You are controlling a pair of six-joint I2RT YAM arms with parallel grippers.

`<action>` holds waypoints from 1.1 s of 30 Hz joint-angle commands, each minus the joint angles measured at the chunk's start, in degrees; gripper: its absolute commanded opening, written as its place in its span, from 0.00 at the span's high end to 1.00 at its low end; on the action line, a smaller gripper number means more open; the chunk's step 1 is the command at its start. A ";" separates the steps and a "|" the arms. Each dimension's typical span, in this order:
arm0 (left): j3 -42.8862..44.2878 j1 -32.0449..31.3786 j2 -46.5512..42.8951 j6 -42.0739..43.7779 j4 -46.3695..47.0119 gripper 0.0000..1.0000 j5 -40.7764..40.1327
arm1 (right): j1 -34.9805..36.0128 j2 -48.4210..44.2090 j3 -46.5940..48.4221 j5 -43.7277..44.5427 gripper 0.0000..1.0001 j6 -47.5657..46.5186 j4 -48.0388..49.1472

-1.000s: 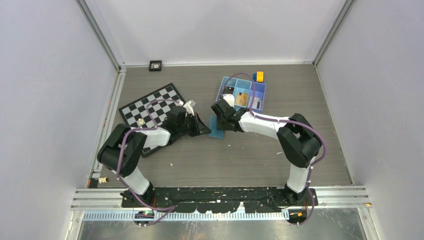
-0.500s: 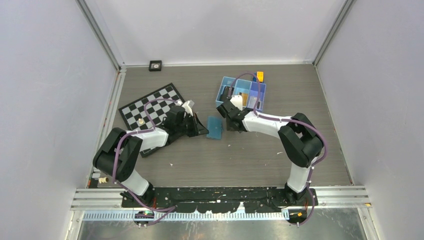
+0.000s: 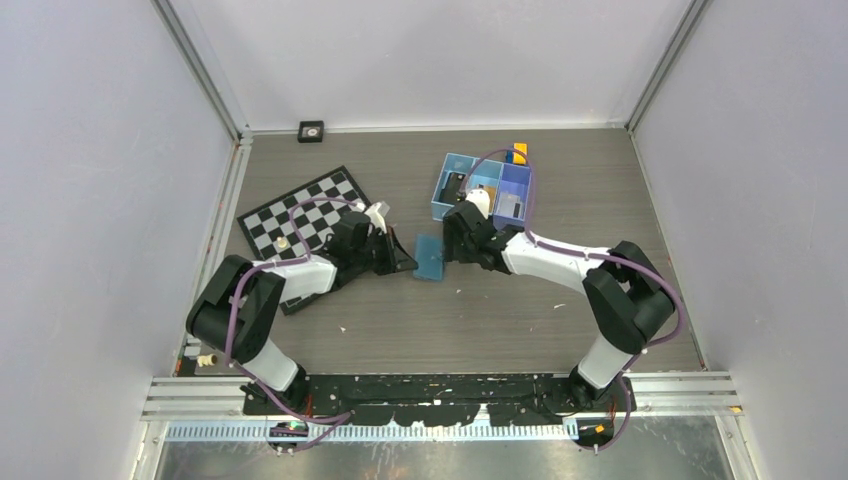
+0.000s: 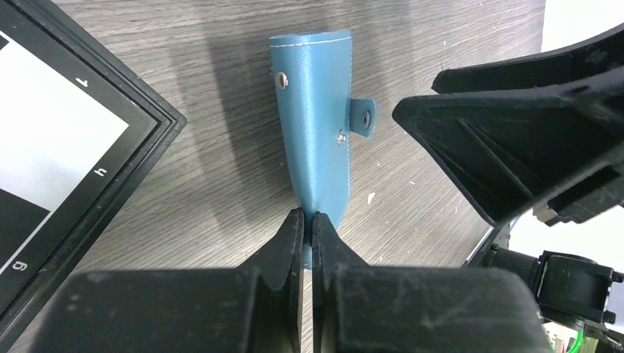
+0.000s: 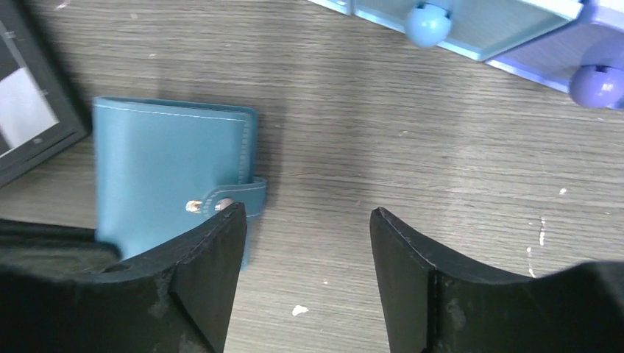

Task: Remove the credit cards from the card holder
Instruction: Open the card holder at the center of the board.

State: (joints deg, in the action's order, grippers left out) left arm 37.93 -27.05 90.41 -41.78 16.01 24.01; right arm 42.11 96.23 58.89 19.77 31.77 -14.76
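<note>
The card holder (image 3: 430, 257) is a flat light-blue wallet held folded just above the table, its snap tab (image 5: 223, 200) unfastened. My left gripper (image 4: 309, 222) is shut on the holder's near edge (image 4: 316, 125) and sits at its left side (image 3: 408, 262) in the top view. My right gripper (image 5: 309, 220) is open just right of the holder (image 5: 169, 169), with only bare table between its fingers; from above it is at the holder's right edge (image 3: 452, 248). The credit cards are hidden; no card sticks out of the holder.
A blue three-compartment tray (image 3: 483, 170) stands just behind the right gripper, with a small dark thing (image 3: 456, 186) in its left compartment. An orange object (image 3: 518, 152) lies behind the tray. A chessboard (image 3: 300, 215) lies under the left arm.
The right gripper moved right, off the holder, to its right side and opened wider. Its elbow swung right. The left gripper kept its hold.
</note>
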 commanded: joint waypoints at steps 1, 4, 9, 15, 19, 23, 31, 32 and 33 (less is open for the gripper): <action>2.12 -0.53 0.46 -0.03 2.30 0.99 3.84 | 1.00 -3.73 -1.68 -4.68 0.30 -1.92 7.34; 2.78 -1.65 0.96 0.15 2.02 0.99 3.81 | 1.28 -2.81 -1.32 -6.82 0.26 -2.33 7.84; 3.11 -1.78 0.83 0.64 0.87 0.99 3.16 | 1.31 -0.54 0.23 -6.46 0.27 -2.18 6.35; 3.21 -1.78 0.07 1.23 -1.38 0.98 0.48 | 1.28 2.96 3.60 -3.60 0.41 -1.69 1.32; 2.28 -1.78 -2.67 2.33 -3.59 0.97 -4.67 | 1.27 4.08 4.34 -5.94 0.51 -1.19 0.95; 1.38 -1.78 -4.68 2.65 -3.51 0.97 -6.34 | 1.29 4.49 4.86 -5.23 0.61 -1.03 -0.10; 1.74 -1.78 -4.36 2.84 -4.26 0.91 -6.72 | 1.31 4.14 5.03 -4.33 0.84 -1.27 -0.80; 1.86 -1.76 -4.32 2.92 -4.38 0.90 -6.74 | 1.31 3.81 4.82 -4.14 0.85 -1.32 -0.60; 1.96 -1.78 -4.23 3.01 -4.55 0.89 -6.70 | 1.27 3.40 4.56 -4.06 0.86 -1.35 -0.36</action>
State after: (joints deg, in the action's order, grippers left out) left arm 39.18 -28.67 87.09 -39.97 11.51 17.98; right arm 43.13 100.90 61.93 14.26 30.30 -15.62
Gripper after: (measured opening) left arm 0.093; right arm 0.162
